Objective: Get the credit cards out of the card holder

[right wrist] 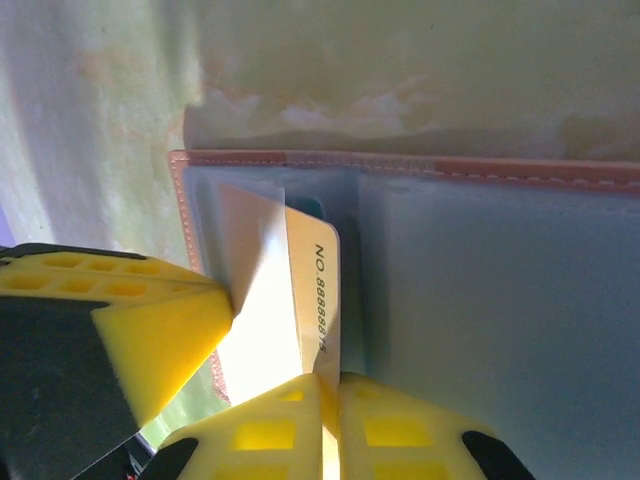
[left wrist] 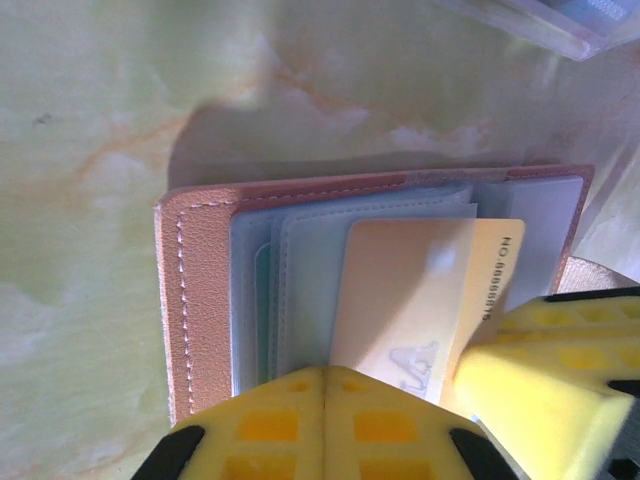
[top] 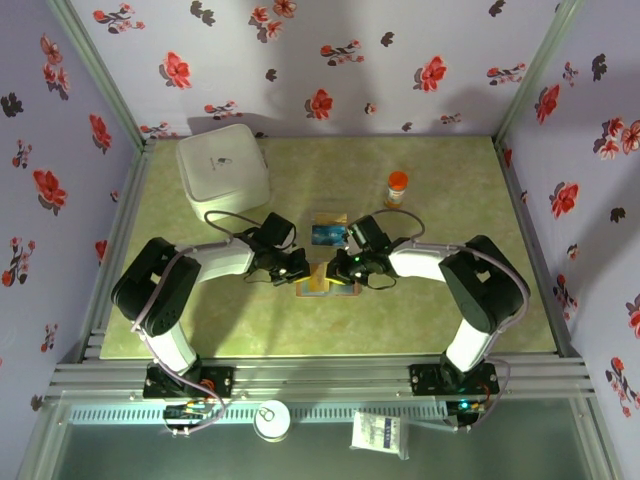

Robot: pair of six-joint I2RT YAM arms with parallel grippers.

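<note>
Card holder (left wrist: 195, 300) lies open on the green marbled worktop (left wrist: 90, 120), midway between the two arms, tan cover down and blue-grey pockets up. On its left side the left pincer (left wrist: 325, 405) is closed, its yellow pads flat together and its tips at the edge of the pockets; whether they press on the holder is hard to tell. A yellowish card (left wrist: 410, 290) printed with a number sticks partly out of a pocket. On the right, the right pincer (right wrist: 330, 390) is closing on that card's corner.
</note>
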